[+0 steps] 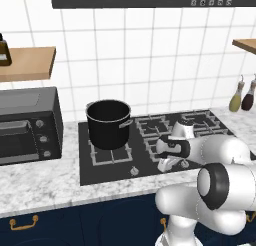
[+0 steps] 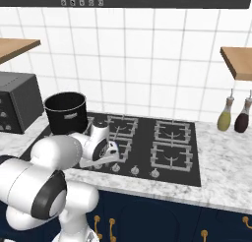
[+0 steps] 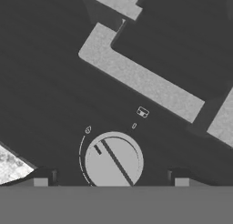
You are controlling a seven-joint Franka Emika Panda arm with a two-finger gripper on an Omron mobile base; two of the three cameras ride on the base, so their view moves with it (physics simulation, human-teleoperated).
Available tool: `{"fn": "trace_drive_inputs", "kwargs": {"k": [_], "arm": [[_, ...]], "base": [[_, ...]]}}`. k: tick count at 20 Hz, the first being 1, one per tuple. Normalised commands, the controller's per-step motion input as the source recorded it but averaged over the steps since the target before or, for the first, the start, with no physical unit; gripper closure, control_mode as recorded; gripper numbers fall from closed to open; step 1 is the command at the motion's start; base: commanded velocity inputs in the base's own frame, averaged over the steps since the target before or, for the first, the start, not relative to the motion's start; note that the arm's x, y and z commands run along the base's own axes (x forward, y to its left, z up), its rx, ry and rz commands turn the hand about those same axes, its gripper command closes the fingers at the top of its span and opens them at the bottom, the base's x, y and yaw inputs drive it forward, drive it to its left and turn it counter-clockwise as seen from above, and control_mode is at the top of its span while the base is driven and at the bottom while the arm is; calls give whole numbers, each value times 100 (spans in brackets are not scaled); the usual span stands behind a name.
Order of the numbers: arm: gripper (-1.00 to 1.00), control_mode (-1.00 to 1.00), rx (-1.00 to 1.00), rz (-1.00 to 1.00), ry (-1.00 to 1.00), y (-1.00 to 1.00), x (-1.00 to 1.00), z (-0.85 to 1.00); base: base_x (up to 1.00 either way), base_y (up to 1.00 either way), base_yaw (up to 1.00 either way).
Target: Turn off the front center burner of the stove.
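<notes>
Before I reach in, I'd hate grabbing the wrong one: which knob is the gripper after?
Start at the black stove set in the marble counter; silver knobs line its front edge. It is the knob the open gripper straddles, unlike its bare neighbours.

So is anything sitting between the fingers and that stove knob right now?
Nothing visible. In the hand view the round silver knob lies directly ahead on bare black cooktop glass, centred between the two fingers, which stand apart on either side of it. The grey grate bars lie beyond it.

arm [image 1: 220,155]: glossy white rounded shells | joints: dark bands | fingers [image 3: 40,181]: small, dark, squared
</notes>
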Motion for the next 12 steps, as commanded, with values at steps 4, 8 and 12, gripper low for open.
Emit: {"fn": "trace_drive_inputs", "kwargs": {"k": [4, 8, 12], "arm": [[-100, -100, 0, 0, -10, 12, -25, -45], [-100, -100, 0, 0, -9, 17, -9, -42], [100, -100, 0, 0, -8, 23, -17, -52]], "base": [[0, 0, 0], [0, 0, 0], [0, 0, 0]]}}
